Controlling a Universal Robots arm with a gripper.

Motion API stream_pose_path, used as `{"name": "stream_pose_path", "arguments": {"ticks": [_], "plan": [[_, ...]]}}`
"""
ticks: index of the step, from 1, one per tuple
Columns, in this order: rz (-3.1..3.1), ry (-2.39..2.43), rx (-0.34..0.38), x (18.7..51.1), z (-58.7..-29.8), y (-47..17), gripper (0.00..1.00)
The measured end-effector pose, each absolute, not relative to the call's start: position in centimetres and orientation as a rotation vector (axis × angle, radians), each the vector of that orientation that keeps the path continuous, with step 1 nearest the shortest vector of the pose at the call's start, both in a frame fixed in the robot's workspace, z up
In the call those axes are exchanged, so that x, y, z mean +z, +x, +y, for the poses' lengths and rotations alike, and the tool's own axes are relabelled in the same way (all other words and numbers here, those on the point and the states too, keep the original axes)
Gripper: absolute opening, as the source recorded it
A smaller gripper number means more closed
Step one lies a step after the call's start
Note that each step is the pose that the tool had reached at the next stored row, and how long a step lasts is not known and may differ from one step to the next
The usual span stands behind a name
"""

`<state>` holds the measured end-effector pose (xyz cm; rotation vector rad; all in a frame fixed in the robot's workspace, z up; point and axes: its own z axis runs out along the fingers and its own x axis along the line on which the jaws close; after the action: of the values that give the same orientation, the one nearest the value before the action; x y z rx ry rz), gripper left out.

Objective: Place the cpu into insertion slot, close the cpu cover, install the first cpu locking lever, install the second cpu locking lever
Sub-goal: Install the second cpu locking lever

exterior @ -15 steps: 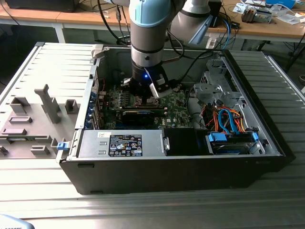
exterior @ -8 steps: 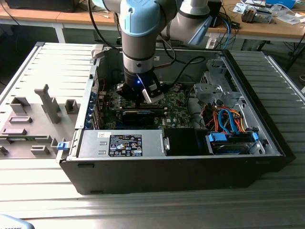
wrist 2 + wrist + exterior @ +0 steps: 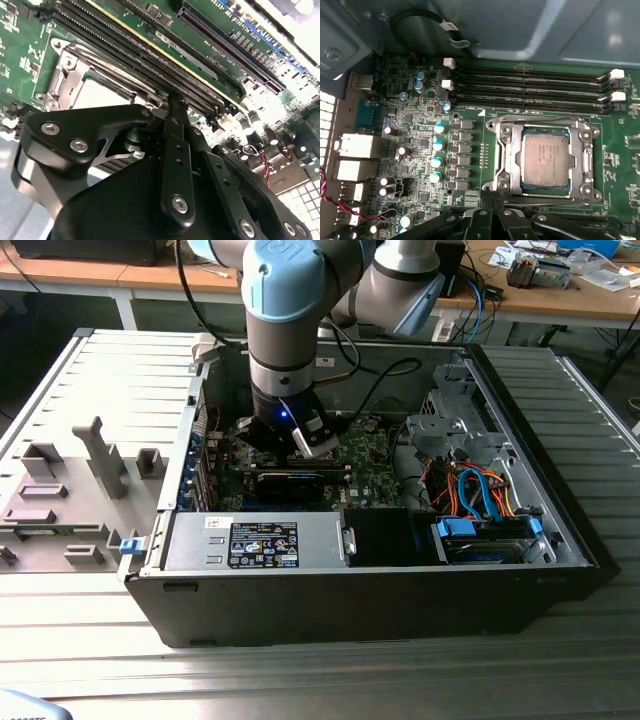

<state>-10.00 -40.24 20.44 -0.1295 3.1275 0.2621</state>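
**Arm lowered into an open computer case, chip seated in its socket**

A ribbed grey desk carries an open black computer case, with a wooden bench strewn with cables and parts behind it. On the exterior view's left lies a grey fixture plate with upright blocks. The blue-and-grey arm reaches down into the case over the green motherboard.

In the first wrist view the cpu, grey-beige and square, lies flat inside the insertion slot. The cpu cover, a silvery frame, lies down around it, the chip's face showing through its window. Four long black memory slots run just beside the socket, and a row of blue-topped capacitors stands near its other side.

The gripper hangs just beside the socket's edge, above the board. Its black fingers are drawn together with nothing between them; in the second wrist view they likewise meet, near the memory slots.
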Motion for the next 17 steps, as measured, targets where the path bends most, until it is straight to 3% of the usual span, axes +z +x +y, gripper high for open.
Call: {"name": "stream_pose_path", "arguments": {"ticks": [17], "plan": [[3.128, -0.286, 0.247, 20.14, -39.79, -9.95, 0.11]]}}
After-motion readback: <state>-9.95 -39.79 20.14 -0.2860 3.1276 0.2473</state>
